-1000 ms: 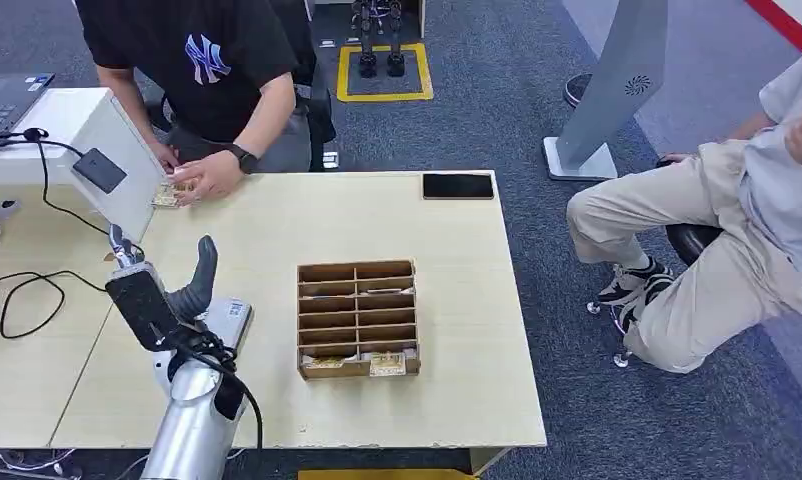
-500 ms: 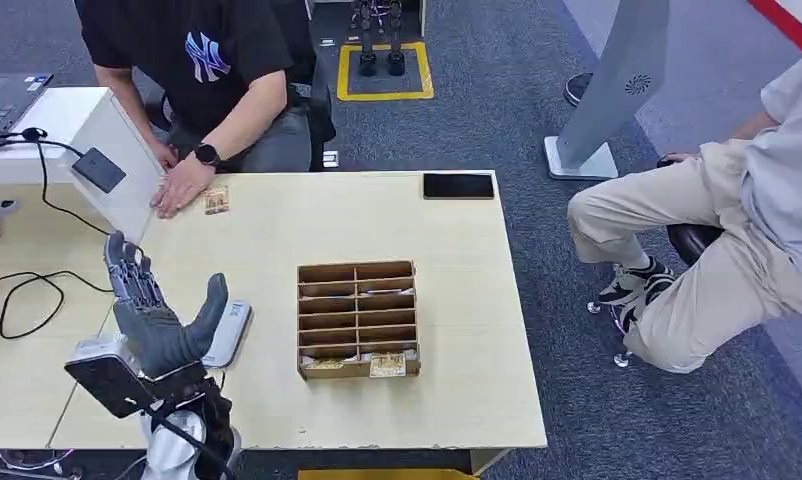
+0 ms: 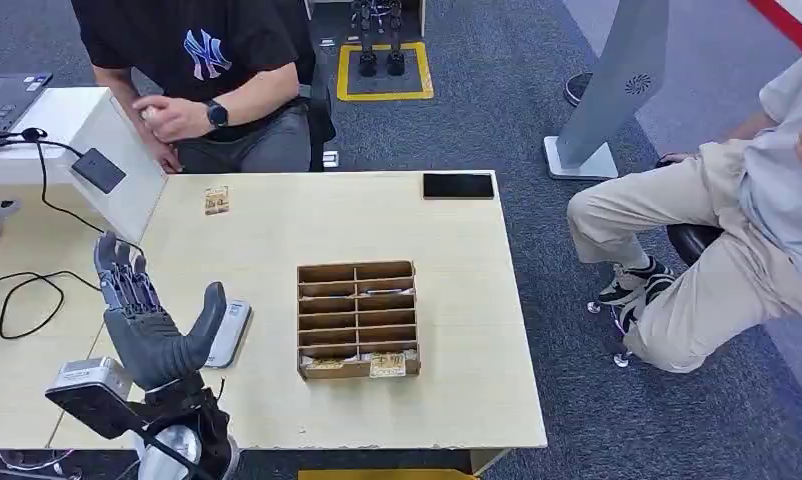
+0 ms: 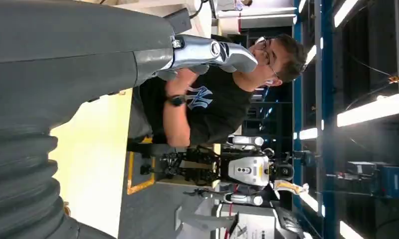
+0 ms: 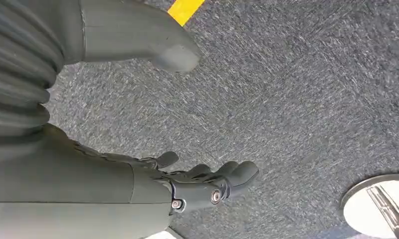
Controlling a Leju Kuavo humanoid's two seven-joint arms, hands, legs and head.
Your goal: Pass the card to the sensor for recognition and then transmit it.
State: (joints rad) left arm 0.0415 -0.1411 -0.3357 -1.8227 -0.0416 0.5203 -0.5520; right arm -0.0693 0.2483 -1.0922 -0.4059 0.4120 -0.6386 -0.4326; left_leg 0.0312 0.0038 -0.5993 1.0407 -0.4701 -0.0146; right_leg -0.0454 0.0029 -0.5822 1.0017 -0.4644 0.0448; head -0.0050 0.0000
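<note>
Wooden table over grey carpet. Left hand raised, fingers spread, empty; right hand over carpet, fingers apart, empty. Divider box: two cards in nearest slots. Card, tan, flat near far-left edge.

Looks like a robotics lab or test space set up office-style. Grey carpet tile floor with a yellow-taped square at the top middle where a pair of robot feet are parked. Light wood table in the centre, a laptop at the upper left with cables trailing below it. The left wrist view shows another humanoid robot standing at the back under long ceiling strip lights.
</note>
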